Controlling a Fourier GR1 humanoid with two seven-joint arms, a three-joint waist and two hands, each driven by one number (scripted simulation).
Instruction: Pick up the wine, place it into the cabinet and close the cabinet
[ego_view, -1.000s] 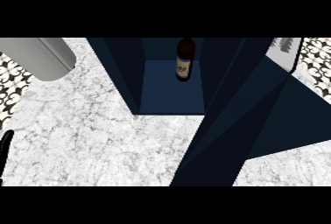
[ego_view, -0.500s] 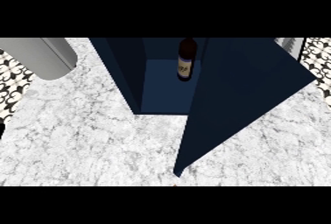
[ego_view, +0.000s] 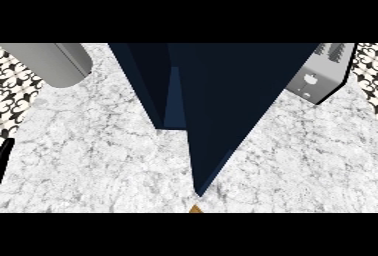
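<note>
The dark blue cabinet (ego_view: 144, 75) stands at the back middle of the marble counter (ego_view: 96, 160). Its door (ego_view: 236, 100) is about half shut and hides almost the whole opening. Only a narrow strip of the blue inside (ego_view: 175, 105) shows left of the door. The wine bottle is hidden behind the door. A black sliver (ego_view: 4, 160) at the left edge looks like part of my left hand; too little shows to tell how it stands. My right hand appears nowhere.
A grey rounded appliance (ego_view: 52, 62) lies at the back left. A silver toaster (ego_view: 321, 80) stands at the back right. A small brown tip (ego_view: 196, 209) shows at the lower edge under the door's corner. Patterned tiles (ego_view: 15, 95) line the left side.
The cabinet door has swung leftward over the opening, from wide open to about half shut. The wine bottle inside, visible before, is now covered.
</note>
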